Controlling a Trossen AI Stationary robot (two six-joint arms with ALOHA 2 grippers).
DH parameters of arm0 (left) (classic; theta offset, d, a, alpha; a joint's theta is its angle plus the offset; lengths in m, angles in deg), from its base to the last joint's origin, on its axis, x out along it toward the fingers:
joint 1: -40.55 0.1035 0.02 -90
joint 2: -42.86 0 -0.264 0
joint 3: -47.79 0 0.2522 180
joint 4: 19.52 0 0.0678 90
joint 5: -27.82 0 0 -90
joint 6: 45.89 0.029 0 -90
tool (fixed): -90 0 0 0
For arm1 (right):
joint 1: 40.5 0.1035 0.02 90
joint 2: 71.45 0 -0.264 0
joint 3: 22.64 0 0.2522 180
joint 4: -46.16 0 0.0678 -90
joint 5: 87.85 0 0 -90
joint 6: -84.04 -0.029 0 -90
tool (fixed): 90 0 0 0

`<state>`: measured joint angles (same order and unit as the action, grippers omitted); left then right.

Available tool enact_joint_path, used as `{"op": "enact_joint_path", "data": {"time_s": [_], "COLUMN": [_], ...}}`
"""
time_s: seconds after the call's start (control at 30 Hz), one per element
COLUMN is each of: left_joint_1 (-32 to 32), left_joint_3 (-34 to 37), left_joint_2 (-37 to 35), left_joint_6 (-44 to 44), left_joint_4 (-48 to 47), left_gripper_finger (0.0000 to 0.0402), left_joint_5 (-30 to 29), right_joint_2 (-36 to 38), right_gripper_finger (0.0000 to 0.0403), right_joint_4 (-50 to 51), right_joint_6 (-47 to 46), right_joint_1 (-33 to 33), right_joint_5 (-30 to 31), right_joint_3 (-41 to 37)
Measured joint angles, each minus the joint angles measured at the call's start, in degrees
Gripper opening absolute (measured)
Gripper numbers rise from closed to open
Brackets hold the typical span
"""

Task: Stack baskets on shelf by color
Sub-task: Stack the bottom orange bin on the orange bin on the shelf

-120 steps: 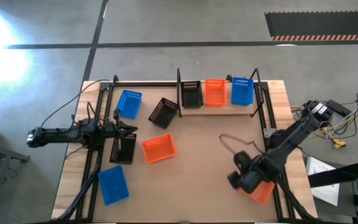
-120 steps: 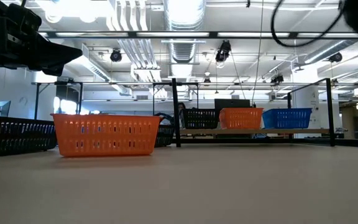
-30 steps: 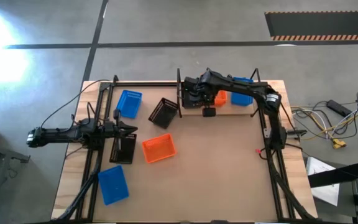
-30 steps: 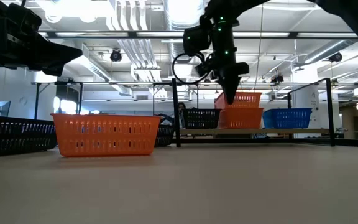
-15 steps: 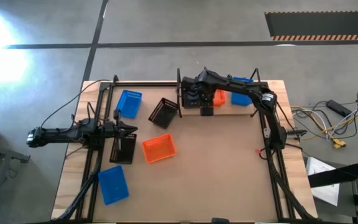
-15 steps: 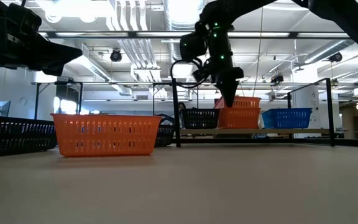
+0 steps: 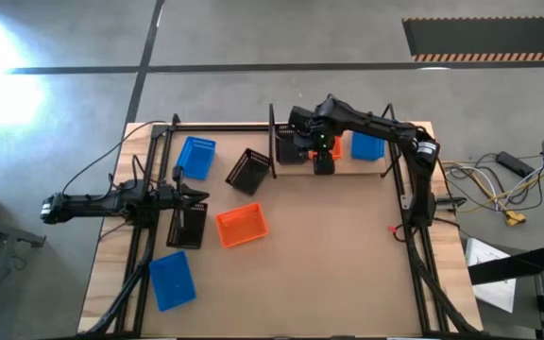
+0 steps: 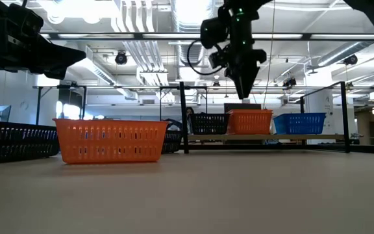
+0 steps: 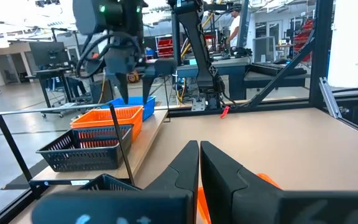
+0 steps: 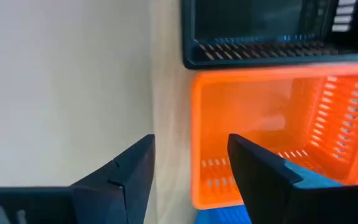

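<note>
On the shelf (image 7: pixel 359 166) a black basket (image 7: pixel 289 149), an orange basket (image 10: pixel 272 137) and a blue basket (image 7: pixel 367 144) stand in a row. The orange one (image 8: pixel 250 121) sits nested in another orange basket. My right gripper (image 8: pixel 244 90) hangs open just above it, fingers pointing down, touching nothing; the right wrist view shows its gap over the basket's near rim and the plank (image 10: pixel 169 124). My left gripper (image 9: pixel 199 167) waits shut at the table's left side (image 7: pixel 200 196), above a loose black basket (image 7: pixel 187 225).
Loose on the brown tabletop lie a blue basket (image 7: pixel 196 156), a black basket (image 7: pixel 249 170), an orange basket (image 7: pixel 242 226) and a second blue basket (image 7: pixel 171 280). Black shelf uprights (image 7: pixel 272 132) flank the plank. The table's right half is bare brown board (image 7: pixel 348 255).
My right gripper lowered the orange basket it carried into the orange basket on the shelf, let go of it and rose straight up. The basket went from tilted above the shelf basket to nested level in it.
</note>
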<state>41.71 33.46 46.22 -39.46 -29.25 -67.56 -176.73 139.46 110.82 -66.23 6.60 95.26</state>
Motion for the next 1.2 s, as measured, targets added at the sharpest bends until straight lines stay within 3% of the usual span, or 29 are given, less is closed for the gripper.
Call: {"op": "enact_joint_path", "data": {"time_s": [0.23, 0.37, 0.67, 1.2], "left_joint_1": [0.0, 0.0, 0.0, 0.0], "left_joint_3": [0.0, 0.0, 0.0, 0.0], "left_joint_2": [0.0, 0.0, 0.0, 0.0], "left_joint_6": [0.0, 0.0, 0.0, 0.0], "left_joint_4": [0.0, 0.0, 0.0, 0.0], "left_gripper_finger": [0.0, 0.0, 0.0, 0.0], "left_joint_5": [0.0, 0.0, 0.0, 0.0], "right_joint_2": [0.5, 0.6, 0.8, 2.1], "right_gripper_finger": [0.0195, 0.0174, 0.0023, 0.0014], "right_joint_4": [-4.9, -7.7, -9.4, -6.7], "right_joint_6": [1.8, 1.9, 1.8, -0.2], "right_joint_1": [-2.0, -2.5, -3.6, -6.2], "right_joint_5": [0.1, 0.1, 0.2, -1.3], "right_joint_3": [-7.1, -9.8, -12.2, -12.4]}}
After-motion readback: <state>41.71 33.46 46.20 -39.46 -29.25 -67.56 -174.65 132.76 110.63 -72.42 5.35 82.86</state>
